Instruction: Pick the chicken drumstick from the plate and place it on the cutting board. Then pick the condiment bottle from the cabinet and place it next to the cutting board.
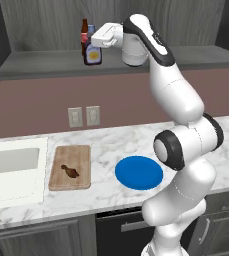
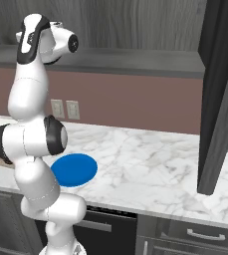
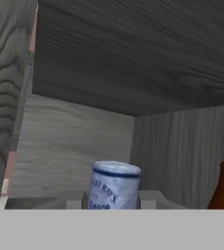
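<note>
I judge my fingers (image 1: 94,42) closed around the condiment bottle (image 1: 92,52) at its cap; a high grip risks tipping it on lifting.

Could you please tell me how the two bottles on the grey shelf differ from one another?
The condiment bottle is squat with a wide rounded body, while the slim bottle behind it is tall and narrow. The condiment bottle carries a yellow-orange oval label and a pale cap; the slim bottle shows a red label. The gripper is at the condiment bottle's neck, while the slim bottle stands free. The condiment bottle is dark blue, the slim one dark brown; both are upright and on the cabinet.
</note>
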